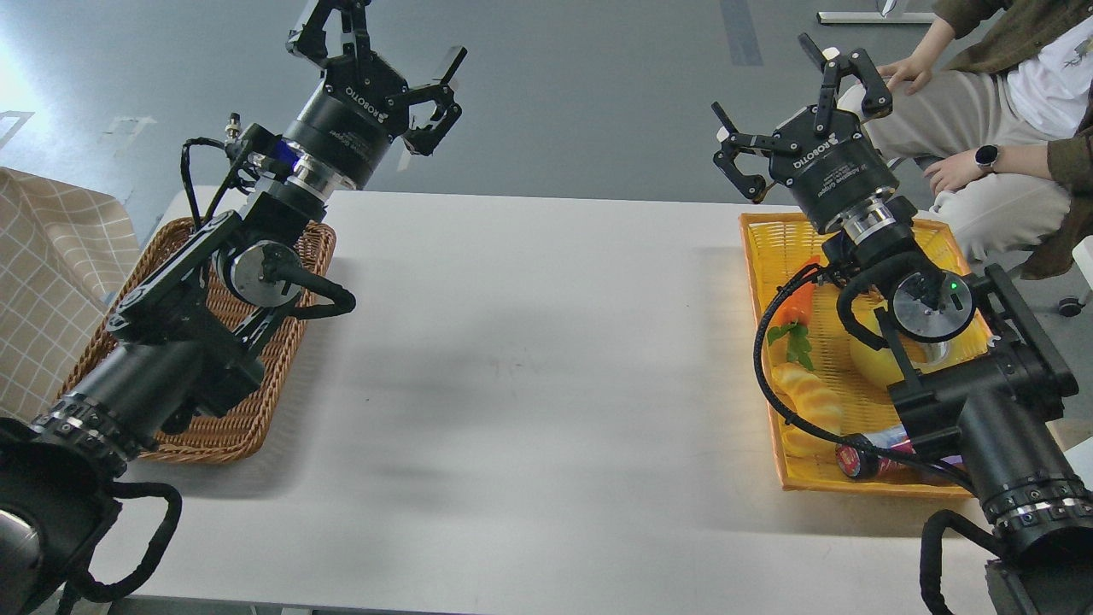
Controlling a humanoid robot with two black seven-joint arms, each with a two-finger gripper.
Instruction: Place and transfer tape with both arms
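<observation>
A: How do the claws stand?

B: Both are raised and released. The left claw [388, 73] has its fingers spread wide with nothing between them. The right claw [798, 111] is the same, fingers splayed and bare.

A: And the tape?

B: The tape [875, 357] sits in the orange tray [768, 248], below the right claw and mostly hidden behind that arm's wrist; only a rounded yellow edge shows. It is well apart from the claw's fingers.

A: What else is under the right claw?

B: A toy carrot [796, 309] lies near the tray's left wall, a ridged yellow toy [807, 397] nearer me, and a small can [858, 457] on its side at the near end.

A: And by the left claw?

B: A brown wicker basket [248, 410] lies beneath that arm, at the left end of the white surface [529, 359]. Beyond the right claw a seated person [1008, 111] rests a hand on one knee.
</observation>
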